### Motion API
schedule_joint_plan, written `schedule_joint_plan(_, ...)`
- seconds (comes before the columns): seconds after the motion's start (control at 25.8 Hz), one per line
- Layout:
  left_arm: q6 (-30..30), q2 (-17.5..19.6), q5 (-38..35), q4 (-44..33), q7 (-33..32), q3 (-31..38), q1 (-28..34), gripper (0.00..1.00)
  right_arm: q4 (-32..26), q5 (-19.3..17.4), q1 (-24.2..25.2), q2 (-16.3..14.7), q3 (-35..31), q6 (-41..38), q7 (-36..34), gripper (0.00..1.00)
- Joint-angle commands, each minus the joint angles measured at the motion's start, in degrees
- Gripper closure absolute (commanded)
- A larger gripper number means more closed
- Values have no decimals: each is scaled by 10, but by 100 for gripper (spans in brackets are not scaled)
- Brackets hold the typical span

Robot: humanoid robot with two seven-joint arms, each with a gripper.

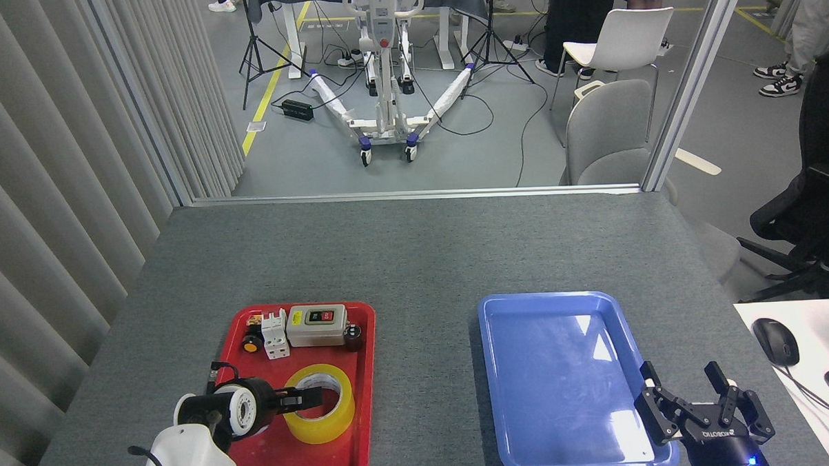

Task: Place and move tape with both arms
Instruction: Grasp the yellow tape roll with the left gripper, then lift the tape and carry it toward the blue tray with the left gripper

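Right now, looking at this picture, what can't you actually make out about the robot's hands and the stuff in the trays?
- Left gripper, head view: seen side-on over the tape, so its own fingers hide whether it has closed on the roll.
- Right gripper, head view: open, but the picture's bottom edge cuts off its wrist.
- Small parts at the red tray's far end: too small to read labels.
- Tape's near-left side: hidden by the left wrist.

Wide roll of translucent yellow packing tape (321,404) w/ white printed core is seen lying flat in front half of red plastic tray (366,372). Left black gripper (303,400) is reached in sideways over roll's near-left rim; finger spread can't be judged. Right black gripper (697,403) is held spread by blue plastic tray's (491,368) front-right corner.
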Motion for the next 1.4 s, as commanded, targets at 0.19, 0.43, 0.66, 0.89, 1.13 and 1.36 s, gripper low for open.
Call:
schedule_joint_plan(0.19,47,-1,-10,62,0,-38,-20,0,0,0,0,0,1,0,3,0)
schedule_joint_plan(0.43,72,1,-12,76,9,-49,-24,3,0,0,2,1,1,0,3,0)
schedule_joint_plan(0.66,63,12,-22,69,27,-49,-24,58,0,0,2,2,1,0,3,0)
schedule_joint_plan(0.89,14,13,-22,59,26,-49,-22,84,2,0,2,2,1,0,3,0)
schedule_joint_plan(1.13,4,14,-19,3,15,-41,-17,99,2,1,1,2,2,0,3,0)
schedule_joint_plan(1.36,5,8,12,-86,20,34,30,100,2,1,-1,1,4,0,3,0)
